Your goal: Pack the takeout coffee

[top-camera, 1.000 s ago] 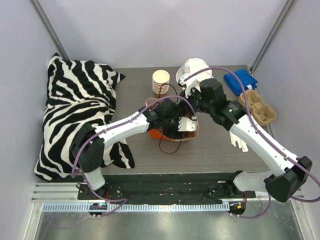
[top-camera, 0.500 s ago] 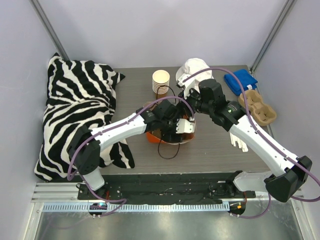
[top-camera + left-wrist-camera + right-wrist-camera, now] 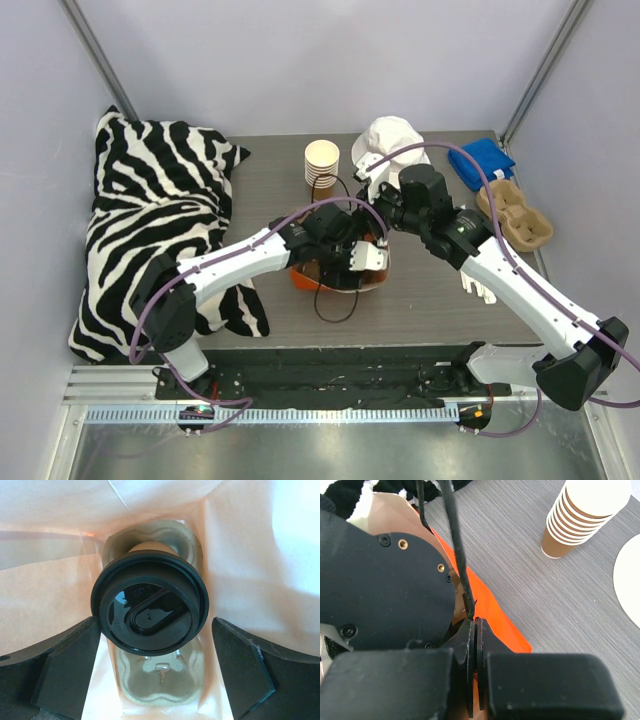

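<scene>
The takeout coffee (image 3: 150,605), a tan paper cup under a round black lid, stands in the far pocket of a pulp cup carrier (image 3: 155,690) at the bottom of an orange paper bag (image 3: 300,280). My left gripper (image 3: 153,622) is down inside the bag, also in the top view (image 3: 362,255). Its jaws are wide apart on either side of the lid; the left finger (image 3: 70,665) is against the rim and a thin gap shows at the right finger (image 3: 240,665). My right gripper (image 3: 476,625) is shut on the bag's black cord handle (image 3: 455,545) at the bag's rim (image 3: 495,610).
A stack of lidless paper cups (image 3: 321,165) stands behind the bag and also shows in the right wrist view (image 3: 580,520). A white bundle (image 3: 390,140), a blue cloth (image 3: 482,160), a second pulp carrier (image 3: 515,215) and white sticks (image 3: 478,280) lie to the right. A zebra pillow (image 3: 150,220) fills the left.
The left gripper has moved a little sideways, and the bag has shifted slightly toward the near edge. The right gripper still holds the handle.
</scene>
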